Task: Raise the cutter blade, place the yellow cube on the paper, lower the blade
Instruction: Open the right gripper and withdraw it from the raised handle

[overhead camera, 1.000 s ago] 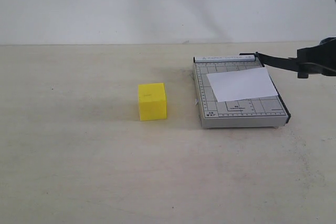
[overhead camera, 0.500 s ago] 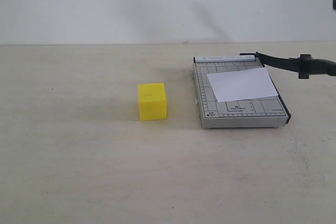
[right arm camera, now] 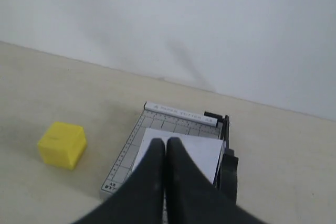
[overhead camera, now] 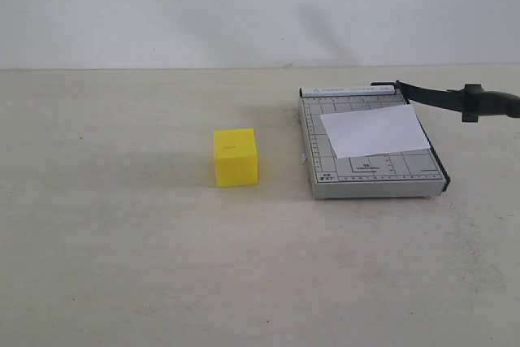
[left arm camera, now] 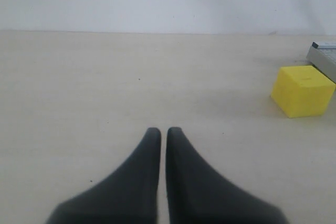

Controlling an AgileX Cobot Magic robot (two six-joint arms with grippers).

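The yellow cube (overhead camera: 236, 157) rests on the table left of the grey gridded trimmer board (overhead camera: 382, 171). The white paper (overhead camera: 375, 130) lies on the board's far right part. The cutter blade (overhead camera: 431, 96) is raised off the board's right edge, its thick handle (overhead camera: 491, 104) out to the right. Neither gripper shows in the exterior view. My left gripper (left arm camera: 163, 129) is shut and empty over bare table, the cube (left arm camera: 303, 91) well off to one side. My right gripper (right arm camera: 165, 142) is shut and empty, raised high and drawn back, clear of the paper (right arm camera: 205, 150) and the blade handle (right arm camera: 229, 174).
The pale table (overhead camera: 122, 241) runs under everything, with a white wall (overhead camera: 244, 6) behind it. The right wrist view also takes in the cube (right arm camera: 62, 145) and the board's gridded edge (right arm camera: 128, 153). A corner of the board (left arm camera: 325, 55) shows in the left wrist view.
The right arm, at the blade handle one second ago, has left the exterior view. The blade stays raised. Cube, paper and board have not moved.
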